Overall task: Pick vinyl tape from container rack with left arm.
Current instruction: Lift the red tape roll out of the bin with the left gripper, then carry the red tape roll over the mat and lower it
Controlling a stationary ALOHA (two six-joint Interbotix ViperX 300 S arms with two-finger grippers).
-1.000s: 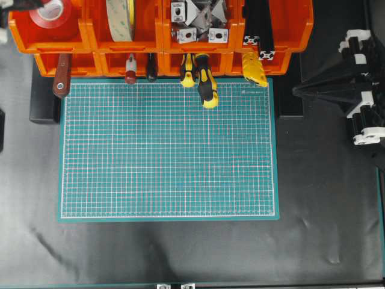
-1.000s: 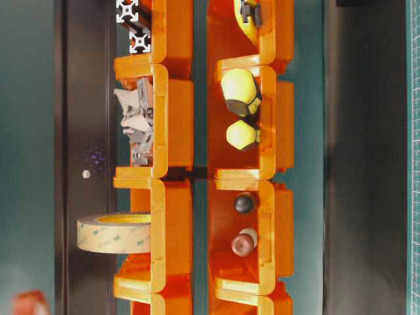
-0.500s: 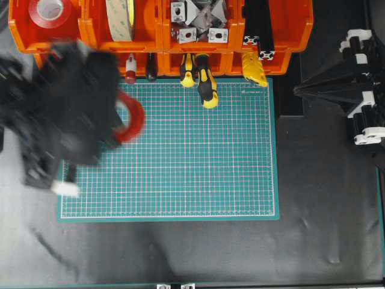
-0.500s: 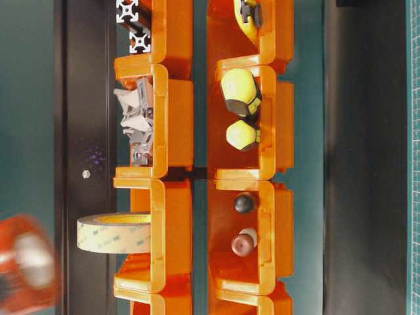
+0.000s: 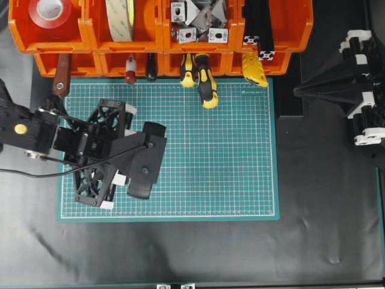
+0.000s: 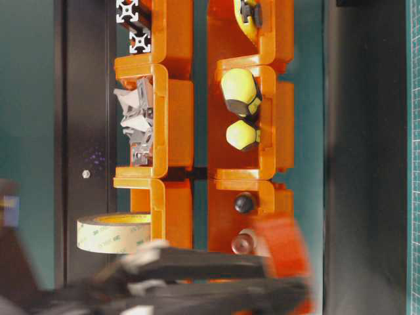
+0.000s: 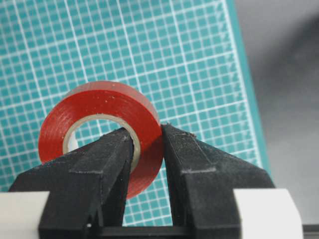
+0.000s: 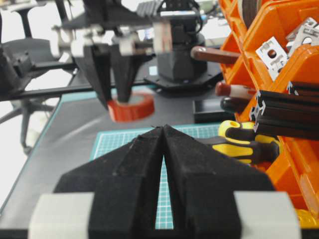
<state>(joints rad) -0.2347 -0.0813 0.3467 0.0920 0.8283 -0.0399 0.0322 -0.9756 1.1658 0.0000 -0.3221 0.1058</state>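
The vinyl tape (image 7: 99,105), a glossy red roll with a pale core, is clamped by my left gripper (image 7: 147,135), which is shut on it: one finger sits inside the core, the other outside the ring. In the right wrist view the roll (image 8: 132,107) hangs flat under the downward-pointing left gripper (image 8: 115,97) over the mat's far end. From overhead the left gripper (image 5: 107,153) covers the roll, left of the mat's centre. The table-level view shows the roll (image 6: 282,244) blurred. The container rack (image 5: 295,24) lines the back. My right gripper (image 8: 163,128) is shut on nothing.
The green cutting mat (image 5: 210,162) lies under the left arm. Another red roll (image 5: 49,12) and a cream tape roll (image 5: 120,18) sit in upper bins. Yellow-handled tools (image 5: 207,84) and a brown handle (image 5: 61,75) stick out of the lower bins. The right gripper (image 5: 298,91) rests at the table's right.
The left arm came away from the rack carrying the red roll, swept over the mat's upper left, and now hangs over the mat's left half. The right arm has not moved.
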